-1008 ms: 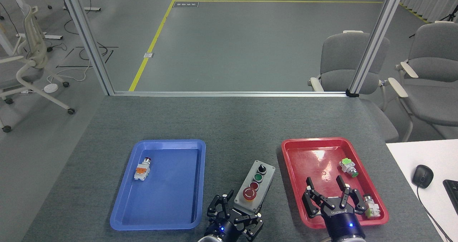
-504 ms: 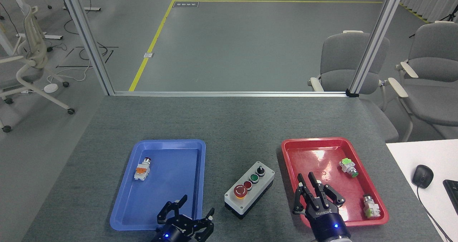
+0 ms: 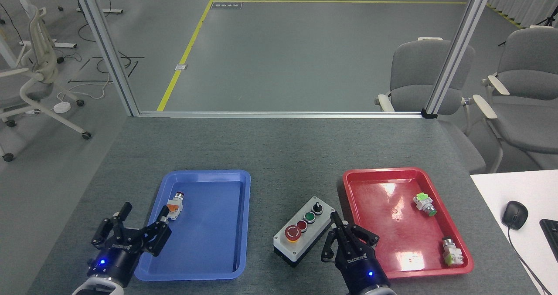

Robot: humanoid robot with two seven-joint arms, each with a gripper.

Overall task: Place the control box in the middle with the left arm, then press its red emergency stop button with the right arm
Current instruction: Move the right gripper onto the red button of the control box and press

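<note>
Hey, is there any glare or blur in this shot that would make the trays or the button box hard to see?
Head view: white glare patches on the red tray floor, near its far end and near edge; blue tray evenly lit, no hot spots; control box sharp, its buttons readable; no motion blur on either gripper.

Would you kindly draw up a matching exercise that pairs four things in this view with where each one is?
Things:
1. control box
2. part with orange piece
3. left pincer
4. part with green top

Places:
A. in the red tray
B. on the bare tabletop between the trays
C. in the blue tray
D. over the blue tray's left rim

Pairs: 1-B, 2-C, 3-D, 4-A
</note>
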